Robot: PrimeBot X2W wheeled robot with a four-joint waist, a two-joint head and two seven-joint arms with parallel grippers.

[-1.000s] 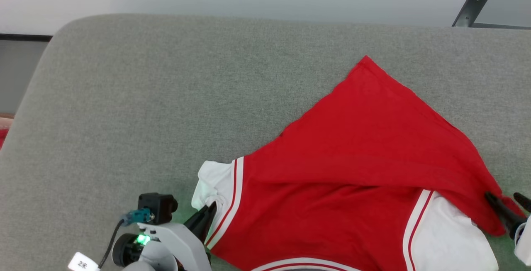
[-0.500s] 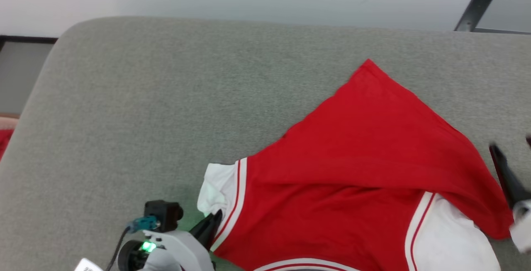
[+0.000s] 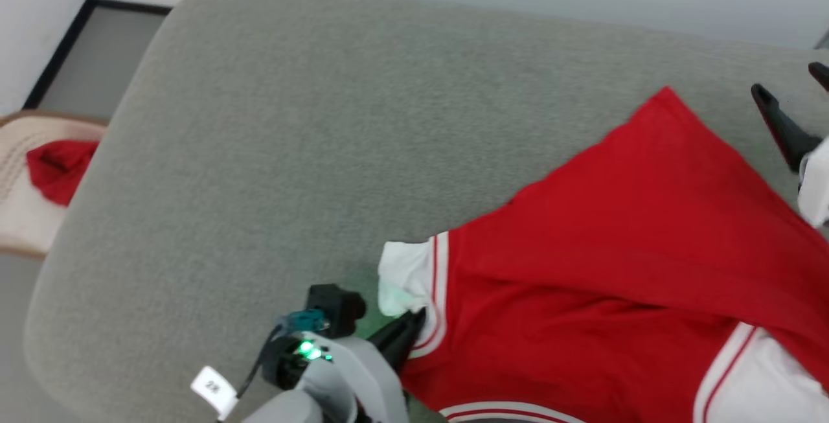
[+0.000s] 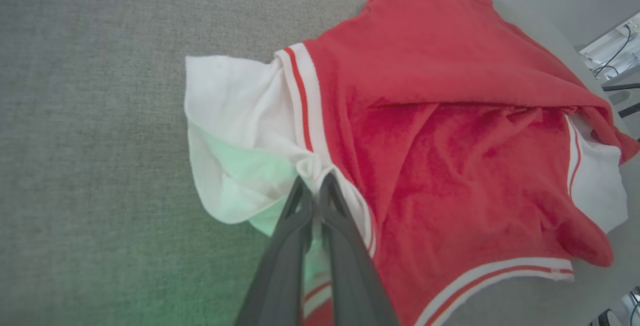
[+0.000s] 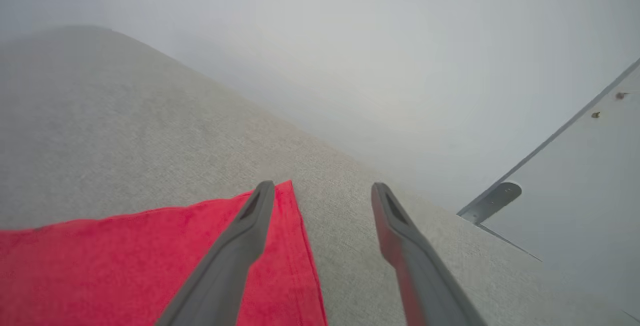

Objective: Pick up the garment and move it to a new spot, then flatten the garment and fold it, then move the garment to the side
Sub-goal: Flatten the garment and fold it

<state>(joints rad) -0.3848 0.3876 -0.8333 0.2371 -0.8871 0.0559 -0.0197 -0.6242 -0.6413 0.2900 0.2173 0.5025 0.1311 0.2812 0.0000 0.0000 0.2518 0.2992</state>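
The garment (image 3: 615, 248) is a red jersey with white sleeves and striped trim, lying rumpled on the grey cushion with one half folded over. My left gripper (image 3: 409, 322) is shut on the seam of the near white sleeve (image 4: 235, 111); in the left wrist view the gripper (image 4: 314, 186) pinches a bunch of cloth where sleeve meets trim. My right gripper (image 3: 787, 80) stands open just right of the garment's far pointed corner (image 3: 664, 96). In the right wrist view the open gripper (image 5: 322, 188) holds nothing, and its left finger hangs over that red corner (image 5: 150, 261).
The grey cushioned surface (image 3: 291, 118) stretches wide to the left and behind the garment. Off its left edge sits a pale basket (image 3: 19, 216) holding a red cloth (image 3: 58, 164), with grey floor edged by a black strip (image 3: 84, 54) behind. A metal bracket (image 5: 492, 201) shows beyond the far edge.
The head camera has swung left. My right gripper has left the garment's near right edge and travelled away from me, staying open. The left gripper keeps its hold on the sleeve.
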